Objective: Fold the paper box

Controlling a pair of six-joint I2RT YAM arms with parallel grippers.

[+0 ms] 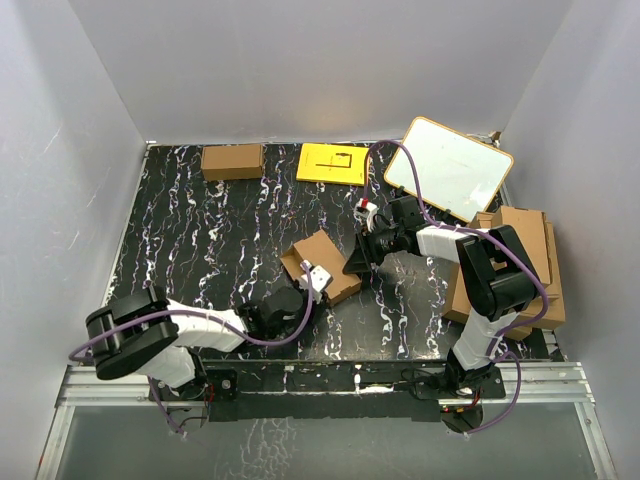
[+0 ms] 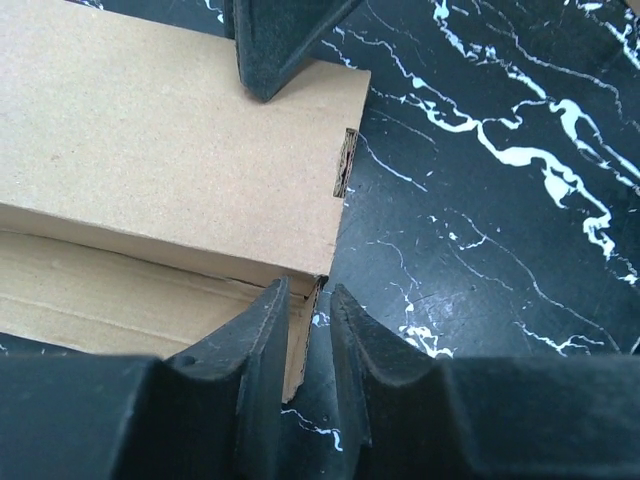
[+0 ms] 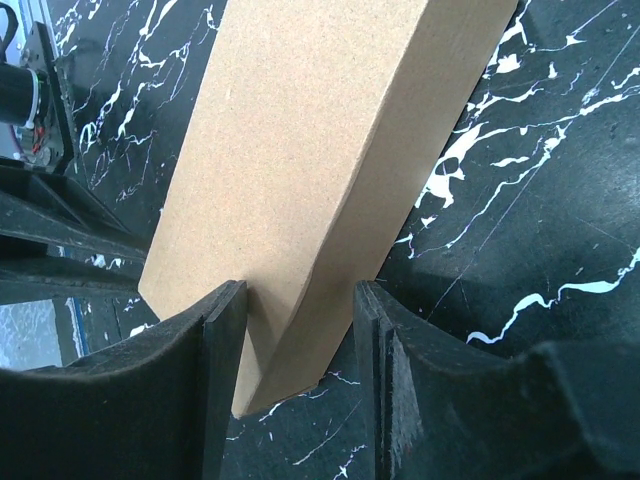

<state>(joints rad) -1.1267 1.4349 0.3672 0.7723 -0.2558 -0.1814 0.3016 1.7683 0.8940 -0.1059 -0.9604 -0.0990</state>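
Observation:
The paper box (image 1: 322, 262) is a plain brown carton lying slantwise mid-table. My left gripper (image 1: 312, 284) is at its near end. In the left wrist view its jaws (image 2: 310, 290) stand slightly apart around a thin end flap (image 2: 298, 335), which leans on the left finger and shows a gap to the right one. My right gripper (image 1: 362, 254) is at the box's right corner. In the right wrist view its jaws (image 3: 300, 290) stand open around that corner of the box (image 3: 310, 150). One right finger (image 2: 268, 50) shows on the box's far edge.
At the back of the table sit a smaller brown carton (image 1: 232, 161) and a yellow sheet (image 1: 332, 164). A white board (image 1: 450, 168) leans at the back right. A pile of larger cardboard boxes (image 1: 525, 250) lies on the right. White walls enclose the marbled table (image 1: 200, 240).

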